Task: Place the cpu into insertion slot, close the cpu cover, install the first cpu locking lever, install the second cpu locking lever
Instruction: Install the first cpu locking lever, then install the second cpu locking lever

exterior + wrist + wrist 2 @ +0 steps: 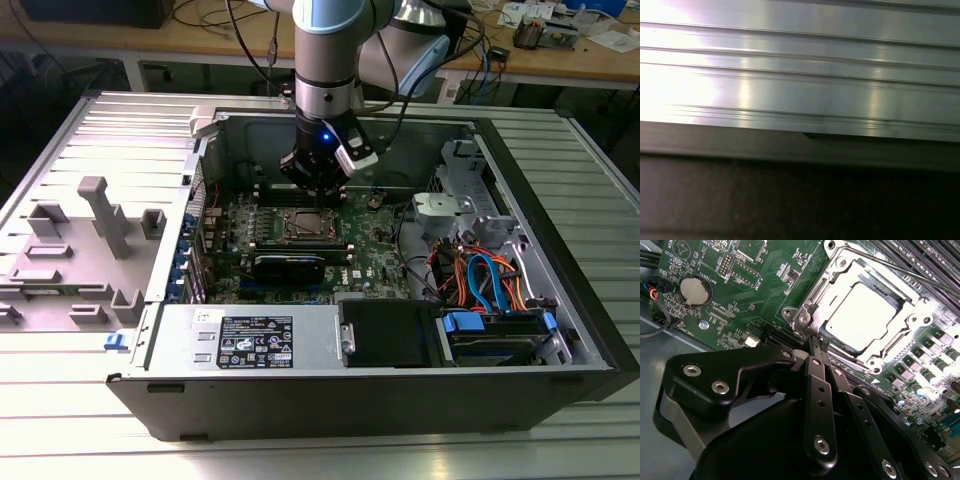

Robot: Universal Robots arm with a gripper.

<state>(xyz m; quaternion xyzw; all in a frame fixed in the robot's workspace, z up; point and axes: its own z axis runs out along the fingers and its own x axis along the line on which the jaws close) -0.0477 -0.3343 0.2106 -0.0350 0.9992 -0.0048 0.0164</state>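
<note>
The cpu [860, 315] lies flat in its socket on the green motherboard, its silver top shining through the square window of the cpu cover [900, 337]. The cover is folded down over it. A thin locking lever rod [900, 271] runs along one side of the socket. My gripper [817, 342] is shut, fingertips pressed together with nothing seen between them, right at the socket's corner by a screw post [802, 317]. In the exterior view my gripper [318, 190] hangs just above the socket [305, 226] inside the open computer case.
Black memory slots [925, 255] border the socket, and a coin battery [696, 290] sits on the board. The case holds a power supply [255, 340] and a drive bay with coloured cables [485, 280]. Grey fixtures [100, 215] stand on the ribbed table at the exterior view's left.
</note>
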